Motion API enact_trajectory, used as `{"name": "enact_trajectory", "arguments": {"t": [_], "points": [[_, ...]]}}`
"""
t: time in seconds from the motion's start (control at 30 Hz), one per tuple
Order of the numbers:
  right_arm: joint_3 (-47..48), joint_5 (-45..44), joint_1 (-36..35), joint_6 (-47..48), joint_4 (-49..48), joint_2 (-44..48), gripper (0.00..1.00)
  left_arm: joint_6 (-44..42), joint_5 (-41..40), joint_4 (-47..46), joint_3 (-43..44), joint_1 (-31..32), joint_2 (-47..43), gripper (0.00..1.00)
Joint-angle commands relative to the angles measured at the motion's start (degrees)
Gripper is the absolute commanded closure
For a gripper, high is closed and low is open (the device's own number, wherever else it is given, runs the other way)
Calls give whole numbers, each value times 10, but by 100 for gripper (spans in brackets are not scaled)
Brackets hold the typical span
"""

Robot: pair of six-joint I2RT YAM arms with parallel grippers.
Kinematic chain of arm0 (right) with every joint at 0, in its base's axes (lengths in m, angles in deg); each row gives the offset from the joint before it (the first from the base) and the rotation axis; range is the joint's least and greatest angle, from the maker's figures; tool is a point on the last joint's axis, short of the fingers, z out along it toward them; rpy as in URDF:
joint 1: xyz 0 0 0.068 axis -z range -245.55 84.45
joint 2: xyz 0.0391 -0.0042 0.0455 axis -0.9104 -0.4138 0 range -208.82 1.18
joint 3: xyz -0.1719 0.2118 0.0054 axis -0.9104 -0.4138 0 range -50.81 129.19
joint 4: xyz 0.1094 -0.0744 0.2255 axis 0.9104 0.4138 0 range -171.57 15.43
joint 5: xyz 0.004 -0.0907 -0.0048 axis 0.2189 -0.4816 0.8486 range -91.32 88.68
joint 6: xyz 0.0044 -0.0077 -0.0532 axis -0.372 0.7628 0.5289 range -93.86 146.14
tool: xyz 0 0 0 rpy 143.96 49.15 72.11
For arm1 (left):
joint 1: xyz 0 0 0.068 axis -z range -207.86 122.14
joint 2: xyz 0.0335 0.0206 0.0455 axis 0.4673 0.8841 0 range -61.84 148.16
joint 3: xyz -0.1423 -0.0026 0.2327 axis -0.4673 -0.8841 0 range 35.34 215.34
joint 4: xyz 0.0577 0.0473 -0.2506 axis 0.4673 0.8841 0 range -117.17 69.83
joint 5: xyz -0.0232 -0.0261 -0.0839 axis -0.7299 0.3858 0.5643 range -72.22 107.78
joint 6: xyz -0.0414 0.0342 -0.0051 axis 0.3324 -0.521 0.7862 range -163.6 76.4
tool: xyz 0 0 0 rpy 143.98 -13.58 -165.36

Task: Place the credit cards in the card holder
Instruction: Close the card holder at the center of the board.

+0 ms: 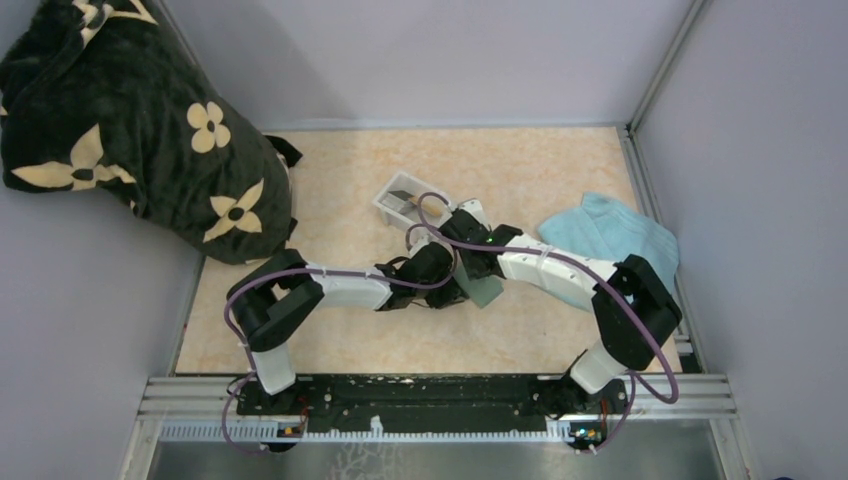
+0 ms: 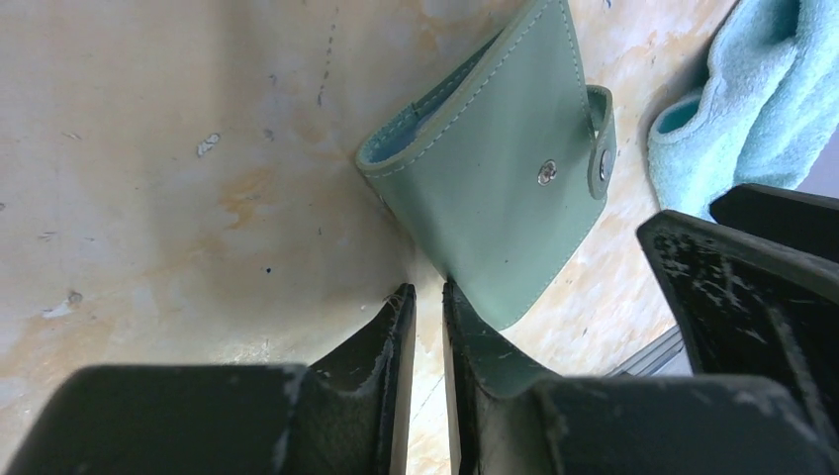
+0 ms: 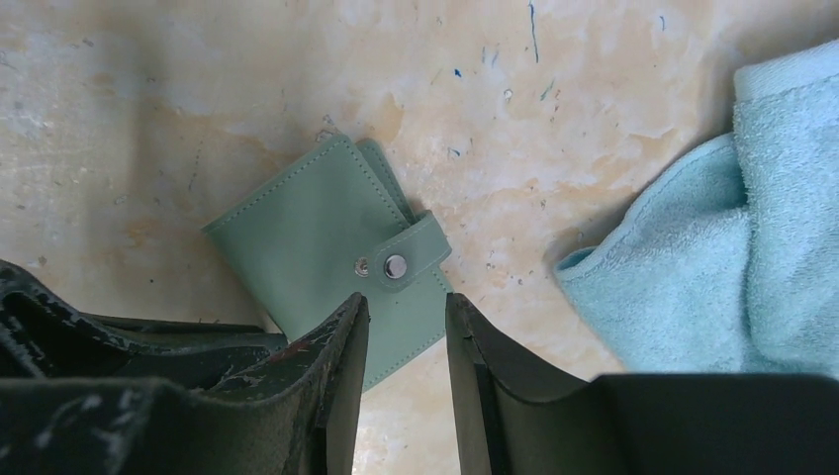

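The card holder point(image 3: 331, 237) lay closed on the desk point(image 3: 198, 89), just ahead of both end effectors. The left end effector point(image 2: 427, 297) stood nearly closed and the right end effector point(image 3: 406, 309) part open, gripping nothing. The unfastened snap strap point(image 3: 408, 259) risked blocking access; a glancing push could slide the holder away.

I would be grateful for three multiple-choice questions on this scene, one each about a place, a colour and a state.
1. Where does the card holder lie?
A. in the white tray
B. on the table, between the two grippers
C. on the dark blanket

2. What colour is the towel?
A. light blue
B. red
C. black

3. How is the card holder's snap strap?
A. torn off
B. hanging loose, wallet spread flat
C. unfastened on the closed wallet

Answers:
1 B: both wrist views show it on the table just ahead of the fingers.
2 A: it looks pale blue in all three views.
3 C: the strap wraps the edge but ends short of the snap stud.
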Motion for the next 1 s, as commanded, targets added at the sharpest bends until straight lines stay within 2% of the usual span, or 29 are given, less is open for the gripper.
{"name": "enact_trajectory", "arguments": {"t": [0.0,0.37,0.97], "points": [[39,-15,0,11,-11,-2,64,17,-53,74,-20,-10,2,76],[49,-2,7,41,-23,-48,64,68,-53,44,-49,-28,-3,76],[35,-8,6,30,-17,-86,69,82,-36,25,-62,-28,2,76]]}}
